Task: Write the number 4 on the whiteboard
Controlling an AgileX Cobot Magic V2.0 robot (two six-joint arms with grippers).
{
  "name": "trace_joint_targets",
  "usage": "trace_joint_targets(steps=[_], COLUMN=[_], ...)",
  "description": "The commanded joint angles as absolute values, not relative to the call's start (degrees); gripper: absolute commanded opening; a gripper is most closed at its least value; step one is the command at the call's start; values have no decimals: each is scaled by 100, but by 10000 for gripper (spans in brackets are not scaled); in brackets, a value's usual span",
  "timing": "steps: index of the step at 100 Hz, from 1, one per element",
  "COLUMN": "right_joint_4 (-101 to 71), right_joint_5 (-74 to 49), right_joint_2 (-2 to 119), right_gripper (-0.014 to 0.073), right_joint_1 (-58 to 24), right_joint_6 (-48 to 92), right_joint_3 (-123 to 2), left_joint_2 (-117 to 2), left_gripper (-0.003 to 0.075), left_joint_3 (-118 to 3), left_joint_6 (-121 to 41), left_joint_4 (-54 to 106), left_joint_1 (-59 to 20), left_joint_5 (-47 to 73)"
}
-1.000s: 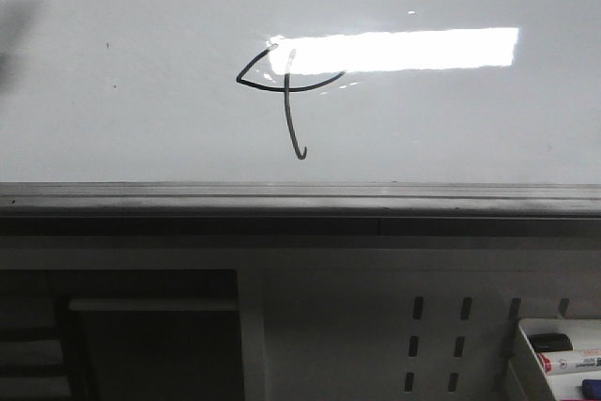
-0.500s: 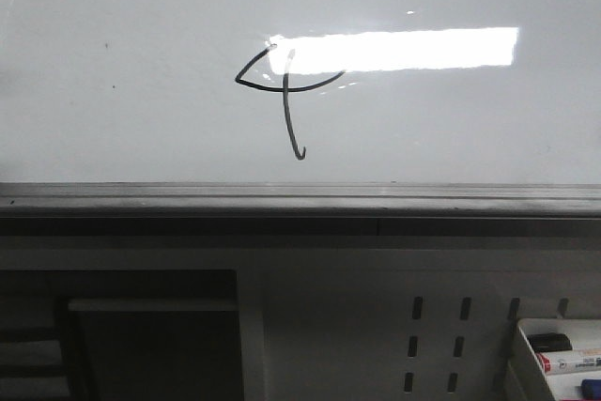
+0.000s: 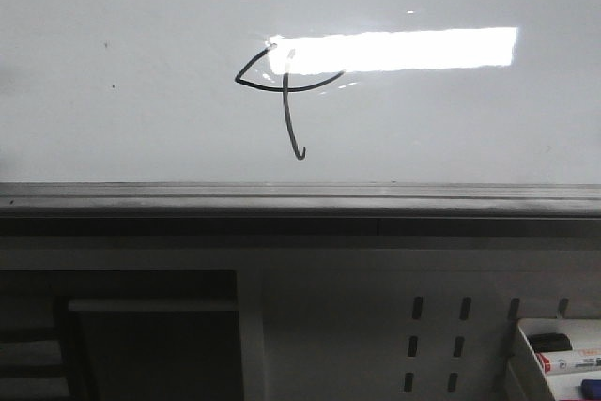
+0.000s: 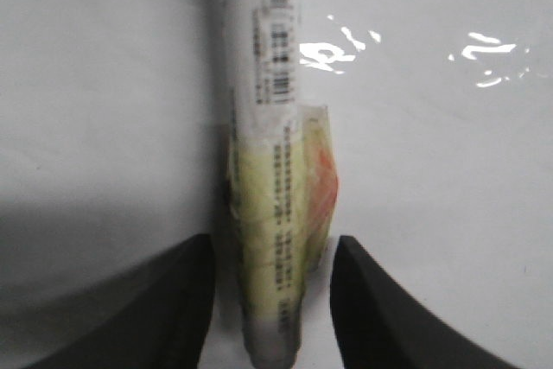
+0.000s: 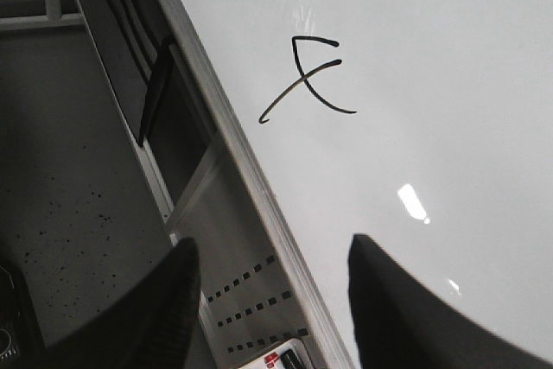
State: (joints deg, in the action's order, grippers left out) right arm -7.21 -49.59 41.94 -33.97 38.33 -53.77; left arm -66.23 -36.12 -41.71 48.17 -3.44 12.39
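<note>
While left gripper (image 4: pixel 272 300) opens around marker (image 4: pixel 270 170), label print unreadable | number 4 (image 3: pixel 285 100) on whiteboard (image 3: pixel 141 129) | right gripper (image 5: pixel 272 300) apart

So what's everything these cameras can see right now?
whiteboard: one, glossy white, fills the upper front view
4: one, black, drawn mid-board
rail: one, grey, along the board's lower edge
perforated panel: one, pale grey, below the rail
tray: one, white, lower right, holding markers
marker: one, white with a yellow label, between the left hand's fingers
left hand: opening around that marker
right hand: open, holding nothing
</note>
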Motion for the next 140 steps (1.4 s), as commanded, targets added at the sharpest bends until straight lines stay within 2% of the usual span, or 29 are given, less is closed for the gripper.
trace_joint_targets(steps=[1,23,51,69,79,89,110,115,140], right_joint_4=[-710,-191,2062,2197,2197,2197,2326,2431,2469], right_joint_5=[-4555,-4825,-6402,-5710,-4975,-4314,-3628,-3620,-4108], right_joint_2=[4212,4212,4163,3562,3074,2585,1874,1818,1816], right_gripper=[340,340,335,255,206,154,-73,-71,-71], right_joint_1=[-3357,-3357,-3357,-3357,-3357,-3357,-3357,-3357,-3357], right_joint_6=[3803,2218,-795,-1565,-1652,-1652,-1652,-1652,-1652], right_joint_3=[-5509,-5613,-5860,-5252,-4748,-4228,-3502,-3403,-3026], left_joint_2=[-6546,-6178,-4631,-3537,-2912,-2379,-1734,-1724,-1724], left_gripper=[357,356,356,354,337,276,46,-17,-20], left_joint_3=[-3797,-3994,-4581,-4461,-4100,-3522,-2309,-2122,-1567], left_joint_6=[-4107,-4107,-3974,-2591,-2112,-1930,-1918,-1918,-1918], left_joint_4=[4837,3640,2362,1611,1588,1744,2337,2602,2905], left_joint_1=[-330,-330,-330,-330,-330,-330,-330,-330,-330], left_joint_5=[910,1216,3629,4141,3782,2970,1154,818,725])
